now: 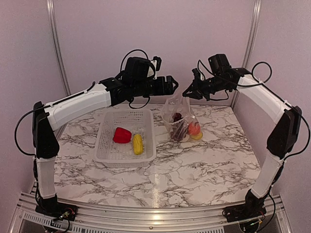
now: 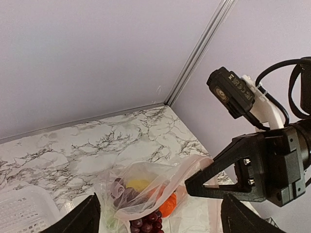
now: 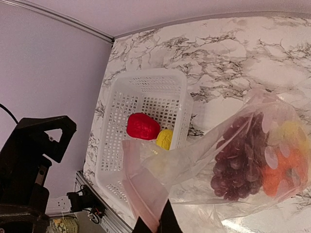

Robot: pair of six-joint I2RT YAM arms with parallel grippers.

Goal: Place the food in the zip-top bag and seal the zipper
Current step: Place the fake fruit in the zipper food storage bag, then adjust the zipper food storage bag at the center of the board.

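Observation:
The clear zip-top bag (image 1: 179,116) hangs upright at the back of the table, right of the basket. It holds the purple grapes (image 3: 235,170), the orange fruit (image 3: 282,175) and a yellow piece (image 3: 290,131). My right gripper (image 1: 187,93) is shut on the bag's mouth edge, pinching the pale zipper strip (image 3: 141,191) and holding it up; the gripper (image 3: 158,222) shows at the bottom edge of the right wrist view. My left gripper (image 1: 171,86) is open and empty, just left of and above the bag's mouth (image 2: 146,187). The red pepper (image 1: 122,135) and a yellow corn (image 1: 138,143) lie in the basket. No cauliflower shows.
The white perforated basket (image 1: 108,127) sits left of the bag on the marble table. The back wall and the right corner post (image 2: 194,58) stand close behind both grippers.

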